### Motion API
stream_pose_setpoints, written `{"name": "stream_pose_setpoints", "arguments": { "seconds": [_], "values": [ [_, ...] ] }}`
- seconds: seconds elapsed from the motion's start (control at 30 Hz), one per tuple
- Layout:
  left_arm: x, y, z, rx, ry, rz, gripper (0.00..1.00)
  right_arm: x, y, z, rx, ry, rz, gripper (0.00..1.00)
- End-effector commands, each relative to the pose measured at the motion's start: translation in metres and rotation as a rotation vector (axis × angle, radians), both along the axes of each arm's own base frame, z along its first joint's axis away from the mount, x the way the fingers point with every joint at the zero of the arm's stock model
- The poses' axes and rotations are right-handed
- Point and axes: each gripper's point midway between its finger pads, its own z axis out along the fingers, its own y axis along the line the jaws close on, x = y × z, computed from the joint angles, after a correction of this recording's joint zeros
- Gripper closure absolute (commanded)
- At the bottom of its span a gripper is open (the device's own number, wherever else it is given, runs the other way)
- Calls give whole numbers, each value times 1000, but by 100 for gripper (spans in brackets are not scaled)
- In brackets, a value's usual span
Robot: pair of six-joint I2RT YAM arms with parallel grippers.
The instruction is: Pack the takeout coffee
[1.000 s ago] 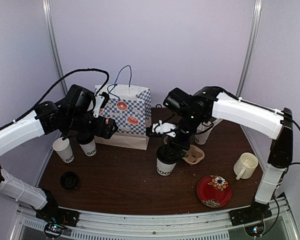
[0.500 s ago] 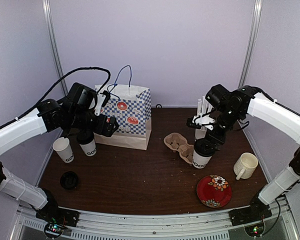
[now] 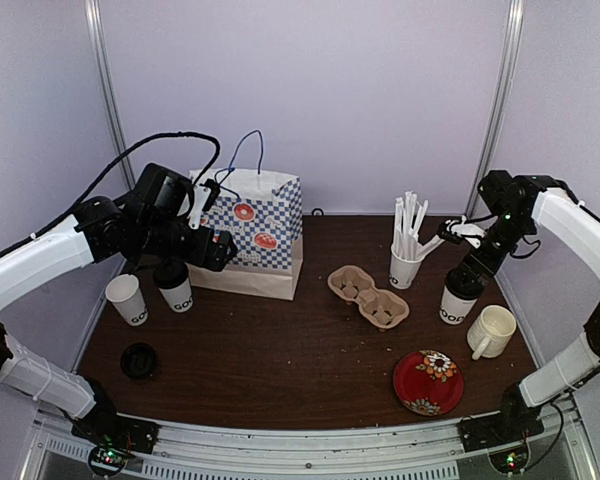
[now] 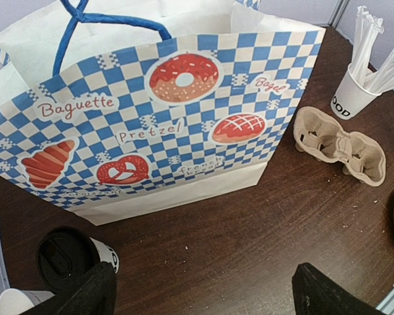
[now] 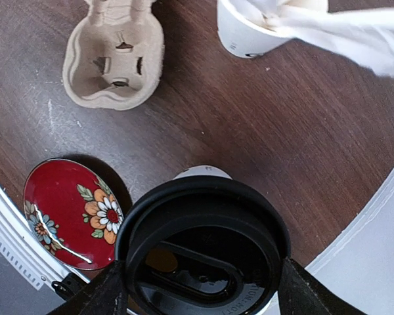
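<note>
Spillage is the chief risk. The right gripper (image 3: 466, 278) is clamped around the black plastic lid of a white paper cup with bold black lettering (image 3: 456, 306), at the right side of the dark wooden tabletop (image 3: 280, 350). The cup is just beside the cream ceramic mug (image 3: 492, 330) and near the paper cup of white stirrer sticks (image 3: 408, 262). Holding so high could pop the lid, and a careless swing could clip either neighbour. The brown pulp cup carrier (image 3: 368, 295) and blue-checked paper bag (image 3: 255, 235) lie well apart. The left gripper (image 4: 200, 295), spread wide and empty, hangs above a second lidded paper cup (image 4: 65, 256).
</note>
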Motion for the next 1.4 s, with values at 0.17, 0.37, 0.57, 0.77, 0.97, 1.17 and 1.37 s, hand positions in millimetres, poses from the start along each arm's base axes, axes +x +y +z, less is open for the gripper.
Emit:
{"name": "stream_pose_setpoints", "arguments": {
  "seconds": [0.17,0.37,0.57,0.77,0.97,1.17,1.37],
  "values": [
    [7,-4,19,-41,-54,-10,2,35,-17,-23,72,6,-78,21],
    [6,0,23,-35,-64,-5,2,43,-23,-36,66,21,-104,18],
    [7,-1,28,-30,-74,-14,2,44,-24,-41,69,42,-113,11],
    [16,6,66,16,-140,-3,3,38,-20,-9,99,6,-121,6],
    [49,59,120,16,-173,219,8,35,-15,35,155,-102,-149,5],
    [90,96,144,-75,-147,328,14,31,-10,55,210,-209,-178,5],
    [132,88,112,-154,-27,282,17,24,-9,55,223,-239,-174,5]
  ]
}}
